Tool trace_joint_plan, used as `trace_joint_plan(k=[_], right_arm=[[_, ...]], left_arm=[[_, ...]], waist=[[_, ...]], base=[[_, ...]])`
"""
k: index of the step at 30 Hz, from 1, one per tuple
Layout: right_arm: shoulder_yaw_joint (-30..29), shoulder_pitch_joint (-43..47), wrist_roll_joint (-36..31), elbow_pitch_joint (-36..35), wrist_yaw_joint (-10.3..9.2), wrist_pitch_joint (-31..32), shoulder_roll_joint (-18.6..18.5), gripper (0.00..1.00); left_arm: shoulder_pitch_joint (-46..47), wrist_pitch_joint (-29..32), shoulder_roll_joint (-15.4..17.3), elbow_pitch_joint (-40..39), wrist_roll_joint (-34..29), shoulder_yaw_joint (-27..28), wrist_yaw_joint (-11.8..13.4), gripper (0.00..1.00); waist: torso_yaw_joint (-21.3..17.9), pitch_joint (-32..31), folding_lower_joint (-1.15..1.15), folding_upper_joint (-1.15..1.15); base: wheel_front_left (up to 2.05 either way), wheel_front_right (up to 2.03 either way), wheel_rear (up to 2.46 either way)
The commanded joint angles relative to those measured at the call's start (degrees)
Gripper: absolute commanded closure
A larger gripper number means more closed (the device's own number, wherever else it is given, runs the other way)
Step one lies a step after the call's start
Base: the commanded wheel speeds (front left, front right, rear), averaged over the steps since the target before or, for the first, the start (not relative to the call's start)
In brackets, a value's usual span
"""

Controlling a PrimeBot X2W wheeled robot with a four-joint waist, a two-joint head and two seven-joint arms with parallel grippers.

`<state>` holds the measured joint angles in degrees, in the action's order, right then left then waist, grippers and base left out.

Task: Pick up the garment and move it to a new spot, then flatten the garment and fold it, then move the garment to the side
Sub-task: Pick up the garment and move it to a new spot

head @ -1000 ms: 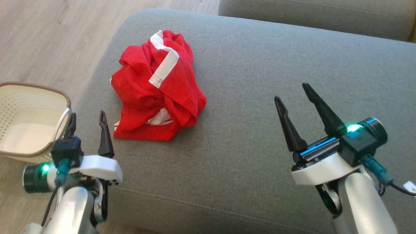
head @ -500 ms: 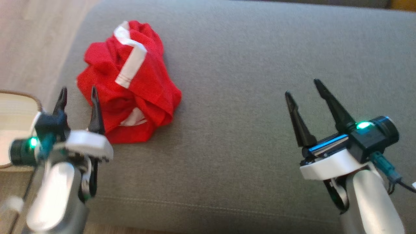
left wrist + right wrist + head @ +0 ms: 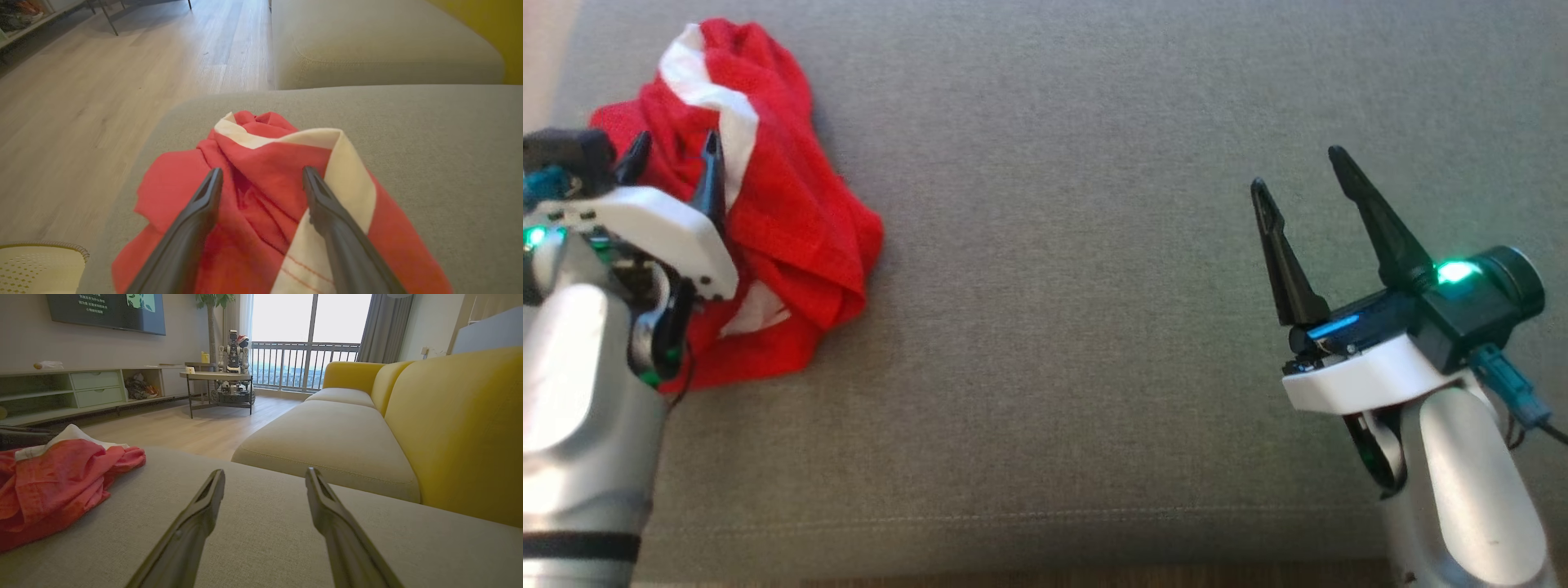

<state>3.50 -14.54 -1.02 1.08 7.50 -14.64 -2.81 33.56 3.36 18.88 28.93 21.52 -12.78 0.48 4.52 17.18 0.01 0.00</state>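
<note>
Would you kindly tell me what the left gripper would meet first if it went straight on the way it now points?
Most likely the red garment, crumpled directly ahead of the left gripper, whose jaws stand open; how near the tips are is unclear.

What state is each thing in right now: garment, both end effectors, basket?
garment, crumpled heap on the seat cushion, unfolded, not gripped
left end effector, open, jaws astride the heap's top folds, contact unclear
right end effector, open, empty, over bare cushion
basket, beside the cushion, contents hidden
</note>
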Motion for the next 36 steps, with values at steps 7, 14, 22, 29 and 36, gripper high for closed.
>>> trace_joint_plan(k=[7,14,22,29,36], right_arm=[[1.99,-2.80,0.97,-1.44,-0.01,-0.36,-0.07,0.00],[2.53,-2.76,1.38,-0.74,-0.01,-0.36,-0.07,0.00],[2.64,-1.22,1.36,0.22,-0.01,-0.36,-0.07,0.00],[2.87,-0.12,1.83,0.79,-0.01,-0.36,-0.07,0.00],[2.90,1.07,2.50,1.37,-0.01,-0.36,-0.07,0.00]], left_arm=[[6.88,5.62,3.87,6.44,0.35,1.01,-0.60,0.19],[8.50,2.53,4.46,9.14,-0.07,0.88,-0.46,1.00],[9.35,-9.22,3.30,4.61,2.19,4.88,1.53,1.00],[8.61,-13.22,3.15,-1.55,2.82,5.91,2.01,1.00],[5.96,-15.57,2.55,-12.08,3.79,7.45,3.45,1.00]], waist=[[-2.45,2.19,-0.01,0.00],[-2.87,1.12,-0.01,0.00],[-1.35,-3.10,-0.01,0.00],[0.08,-6.65,-0.01,0.00],[0.73,-10.13,-0.01,0.00]], base=[[0.00,0.00,0.00],[0.00,0.00,0.00],[0.00,0.00,0.00],[0.00,0.00,0.00],[0.00,0.00,0.00]])
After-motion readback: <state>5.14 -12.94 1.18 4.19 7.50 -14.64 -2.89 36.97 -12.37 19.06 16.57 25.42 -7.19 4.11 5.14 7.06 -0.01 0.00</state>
